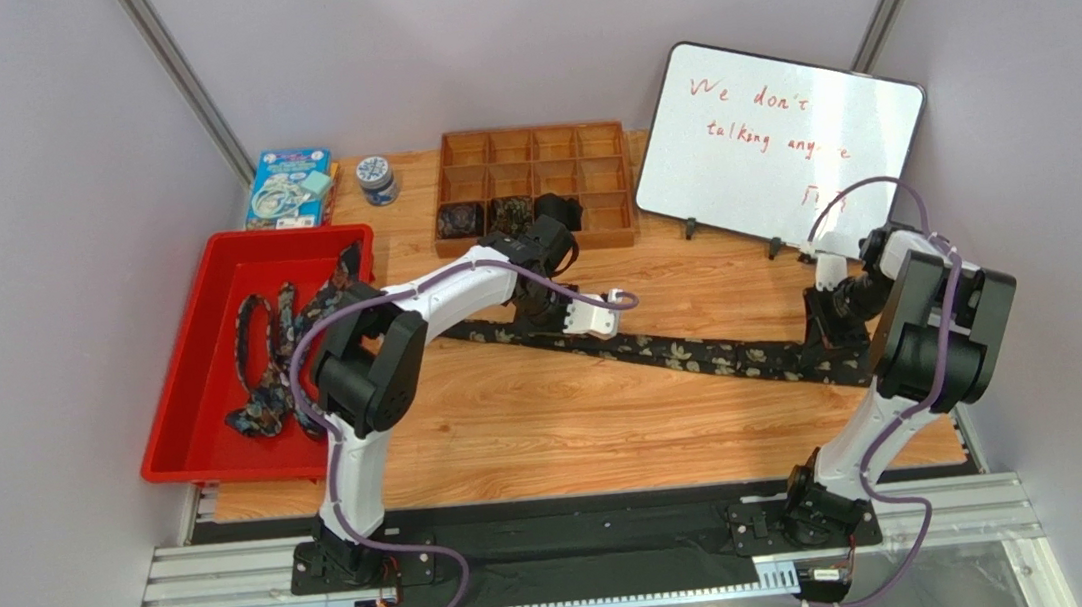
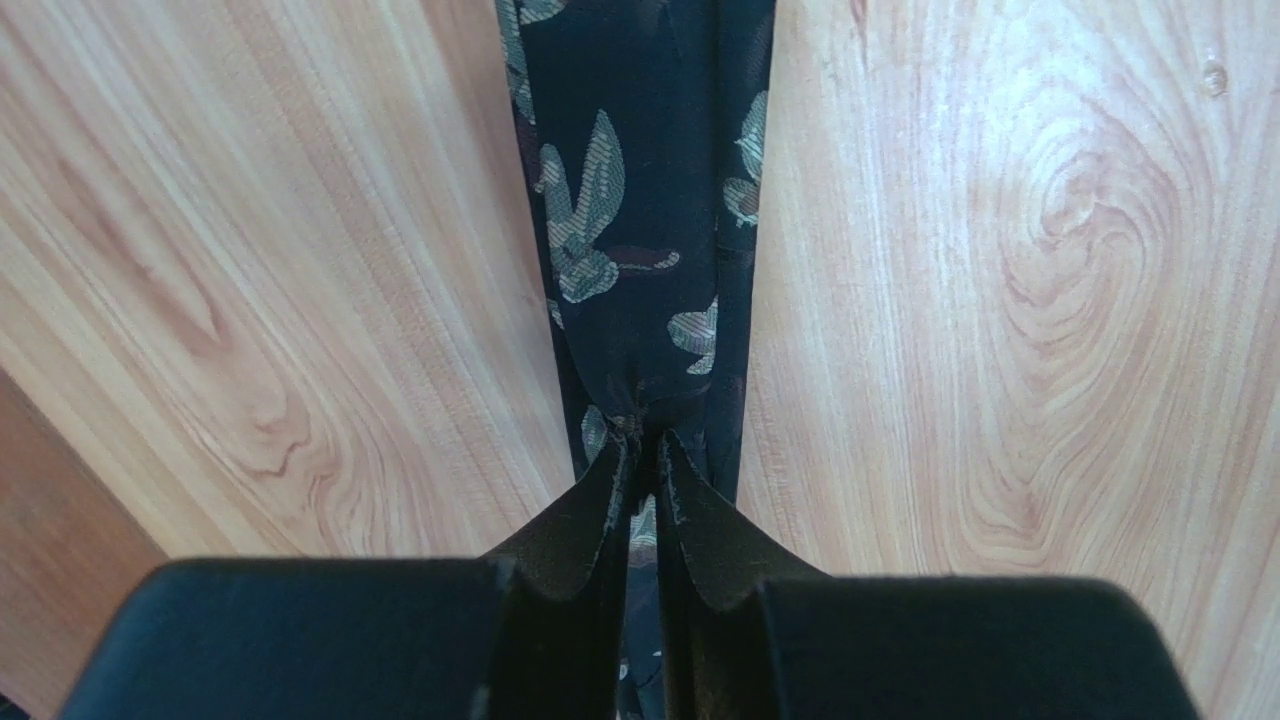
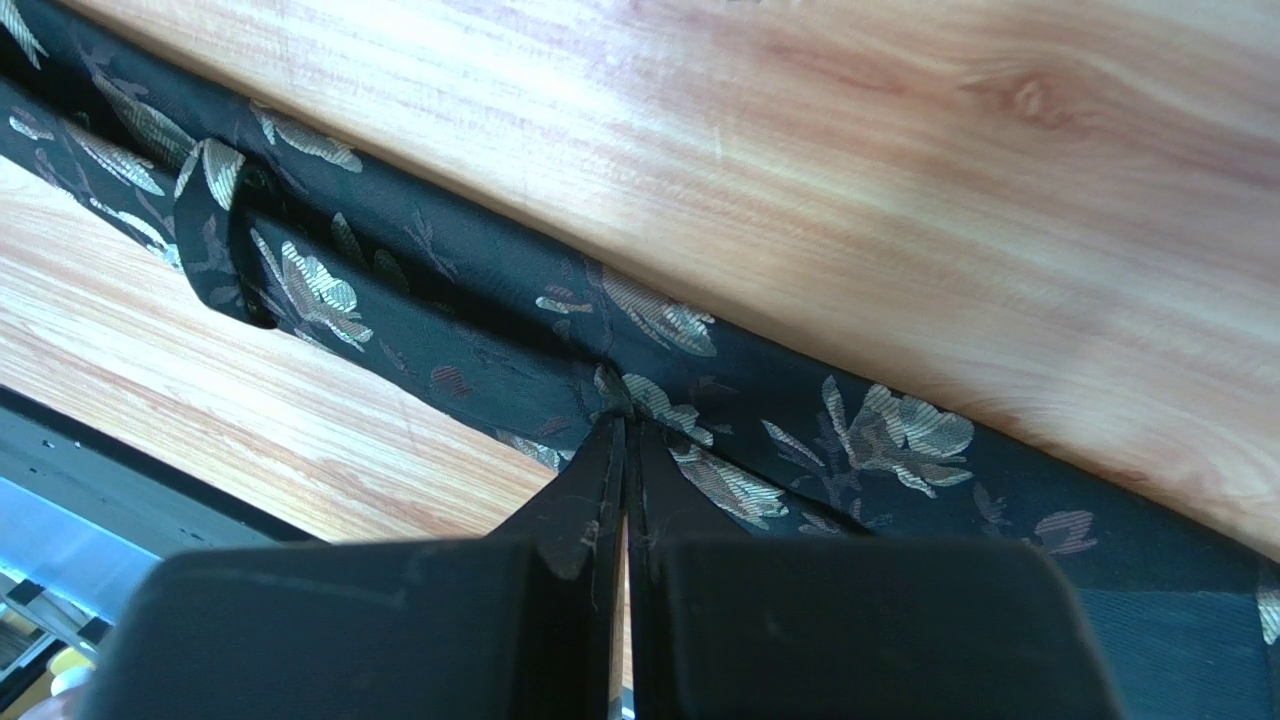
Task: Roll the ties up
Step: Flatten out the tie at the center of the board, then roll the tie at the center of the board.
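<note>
Left hand (image 2: 643, 447) pinches dark, pale-flowered tie (image 2: 631, 180).

right end of tie (image 1: 689, 356) hidden behind right arm (image 1: 927, 323), whiteboard (image 1: 786, 127) writing large enough to read

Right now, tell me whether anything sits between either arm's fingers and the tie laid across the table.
Nothing visible does. The left fingers and the right fingers are each pinched shut directly on the tie, one toward each end.
</note>
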Controlling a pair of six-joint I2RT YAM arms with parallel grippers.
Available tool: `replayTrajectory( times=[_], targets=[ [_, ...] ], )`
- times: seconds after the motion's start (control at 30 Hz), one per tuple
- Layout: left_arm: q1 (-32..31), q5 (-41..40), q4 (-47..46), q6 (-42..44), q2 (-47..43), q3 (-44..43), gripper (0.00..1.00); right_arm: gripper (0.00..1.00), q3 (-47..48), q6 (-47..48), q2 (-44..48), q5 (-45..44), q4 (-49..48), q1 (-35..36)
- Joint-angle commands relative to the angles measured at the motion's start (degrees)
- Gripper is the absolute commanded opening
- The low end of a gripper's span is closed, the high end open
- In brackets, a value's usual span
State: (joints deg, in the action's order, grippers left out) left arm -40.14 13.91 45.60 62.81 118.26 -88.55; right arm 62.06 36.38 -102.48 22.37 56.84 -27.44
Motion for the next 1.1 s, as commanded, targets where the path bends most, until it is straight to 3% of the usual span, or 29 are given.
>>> replayTrajectory(
  times=[0.0, 0.13, 0.33, 0.43, 0.5, 0.67, 0.93, 1.03, 1.07],
  targets=[
    [-0.03, 1.99, 3.95, 1.45, 1.09, -2.23, 0.17, 0.0, 3.24, 1.76, -2.28, -3.56, -2.96, -0.07],
    [0.06, 4.98, 8.26, -1.19, 0.4, -3.99, 0.37, 0.0, 5.61, 2.99, -3.25, -3.91, -3.05, -0.07],
    [4.1, 11.66, 10.03, -6.99, -7.42, -1.19, 0.62, 0.0, 7.37, 9.13, -5.01, -8.3, -6.04, 0.02],
    [8.05, 11.67, 8.98, -8.05, -10.41, 1.62, 0.69, 0.1, 9.04, 10.46, -4.84, -8.4, -4.99, 0.2],
    [10.78, 9.57, 7.31, -7.44, -10.85, 4.17, 0.71, 0.25, 10.26, 11.08, -4.05, -7.61, -3.15, 0.11],
    [15.35, 5.25, 3.7, -3.67, -9.45, 8.04, 0.71, 0.48, 11.67, 12.66, 1.3, -4.45, 1.34, 0.2],
    [16.06, 4.9, 3.0, -2.25, -7.61, 8.75, 0.74, 0.66, 12.12, 13.89, 10.27, 2.85, 8.55, 2.47],
    [16.15, 3.93, 3.0, -2.51, -7.16, 8.22, 0.64, 0.67, 9.58, 14.59, 14.31, 2.77, 6.19, 6.86],
    [16.15, 3.06, 3.43, -2.43, -7.08, 8.31, 0.55, 0.67, 8.35, 15.03, 15.19, 2.68, 4.7, 8.18]
  ],
)
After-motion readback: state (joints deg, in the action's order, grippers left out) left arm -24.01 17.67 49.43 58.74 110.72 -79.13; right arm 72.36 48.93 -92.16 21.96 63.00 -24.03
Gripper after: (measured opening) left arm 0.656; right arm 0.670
